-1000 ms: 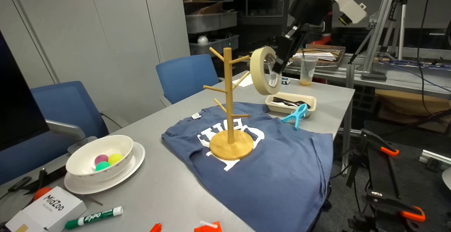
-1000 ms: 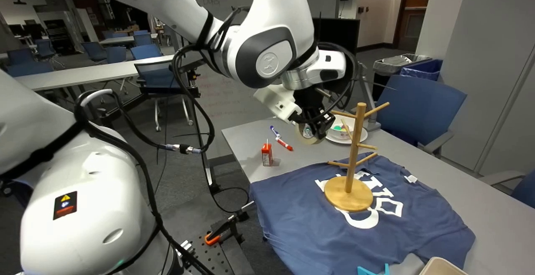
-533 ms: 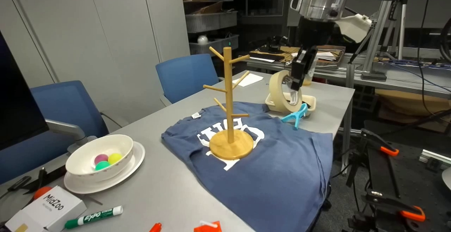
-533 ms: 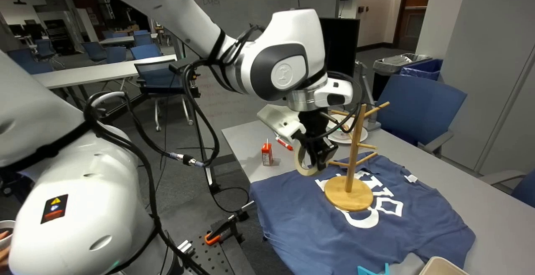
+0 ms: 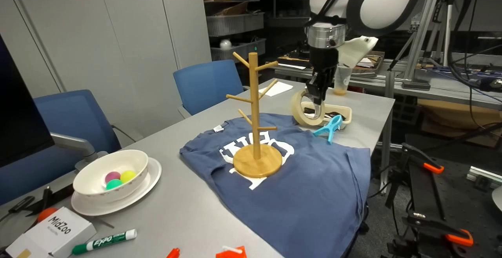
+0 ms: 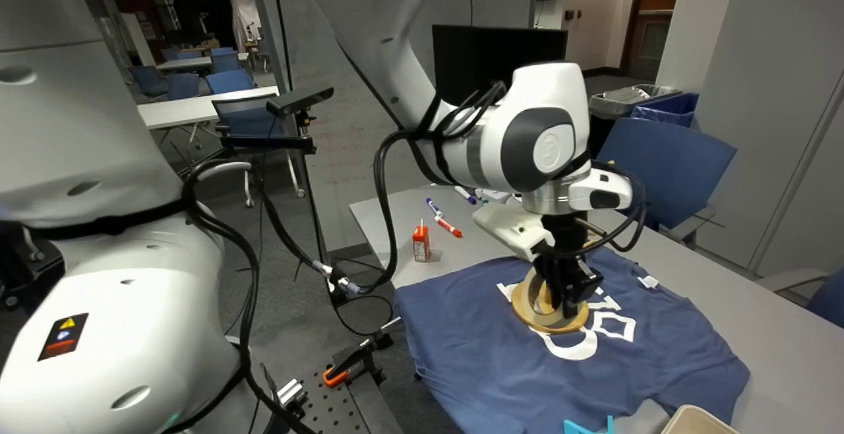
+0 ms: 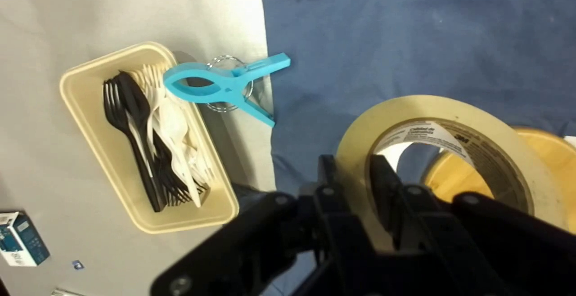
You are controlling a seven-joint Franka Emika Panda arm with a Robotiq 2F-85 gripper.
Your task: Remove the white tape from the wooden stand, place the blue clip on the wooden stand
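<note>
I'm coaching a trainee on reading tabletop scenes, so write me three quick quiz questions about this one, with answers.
1. True or false: the wooden stand stands on the blue shirt.
2. What is the gripper holding, and how?
3. Where is the blue clip?
a) up on the stand
b) by the cutlery tray
c) in the bowl

Key:
1. True.
2. The tape, with one finger inside its hole and one outside.
3. b

White tape (image 7: 423,107) in the hand (image 7: 354,165) says 3M and "Calidad de" inside. Way off from the hand you've got MidZoo on a white box (image 5: 55,232), EXPO on a green marker (image 5: 105,241), warning triangle (image 6: 68,323) on the arm's casing (image 6: 125,335).
</note>
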